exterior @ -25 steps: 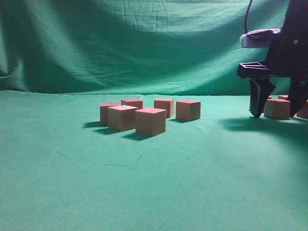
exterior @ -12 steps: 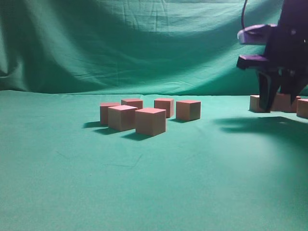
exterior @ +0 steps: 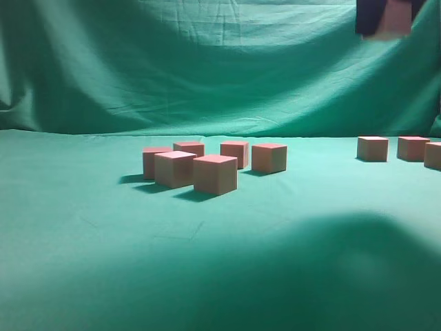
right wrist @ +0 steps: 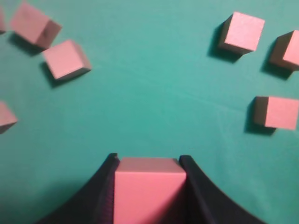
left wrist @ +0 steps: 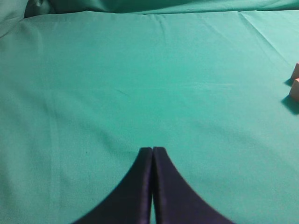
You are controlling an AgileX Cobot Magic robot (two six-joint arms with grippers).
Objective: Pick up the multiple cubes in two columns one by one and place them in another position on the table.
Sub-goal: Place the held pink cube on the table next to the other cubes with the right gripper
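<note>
My right gripper point(right wrist: 148, 161) is shut on one pinkish-red cube point(right wrist: 148, 189), which fills the gap between its black jaws. In the exterior view this gripper point(exterior: 386, 33) hangs high at the top right edge, well above the table, with the held cube point(exterior: 394, 15) blurred. Three cubes point(exterior: 373, 148) stay on the green table point(exterior: 83, 227) at the far right. A cluster of several cubes point(exterior: 215, 174) sits in the middle. My left gripper point(left wrist: 153, 150) is shut and empty over bare cloth; two cubes point(left wrist: 295, 88) peek in at that view's right edge.
Below my right gripper lie three cubes to the right point(right wrist: 242, 31) and four more to the left point(right wrist: 66, 59), with bare cloth between them. A draped green backdrop point(exterior: 172, 69) closes the far side. A wide shadow point(exterior: 331, 269) covers the table's front right.
My right gripper closed on a cube in the right-hand group and lifted it up to the top of the exterior view. A wide shadow now spreads over the table's front.
</note>
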